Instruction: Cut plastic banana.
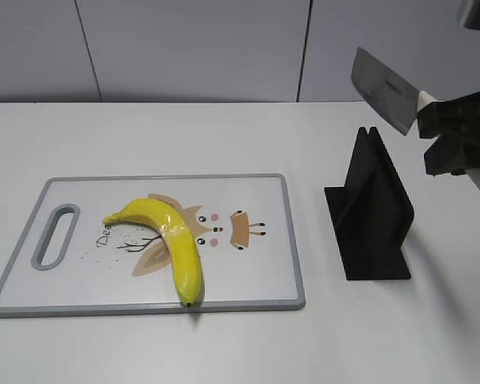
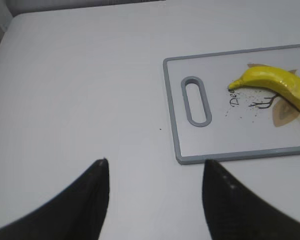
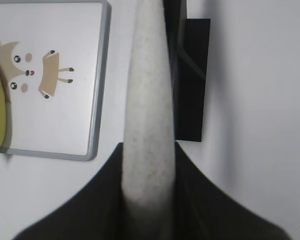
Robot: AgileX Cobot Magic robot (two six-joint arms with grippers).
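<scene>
Right tool [image 1: 448, 132] grips knife [image 1: 386, 90] above black stand [image 1: 372, 210] — left tool [image 2: 155, 197] wide; board [image 1: 248, 294] lettering "De" beside banana [image 1: 170, 238].

The right gripper [image 1: 452, 132] hangs at the upper right of the exterior frame, its fingers [image 3: 110, 200] closed on a knife [image 1: 386, 90]. The left gripper [image 2: 155, 200] sits at the bottom of its wrist frame, fingers [image 2: 92, 192] spread apart, holding nothing.
</scene>
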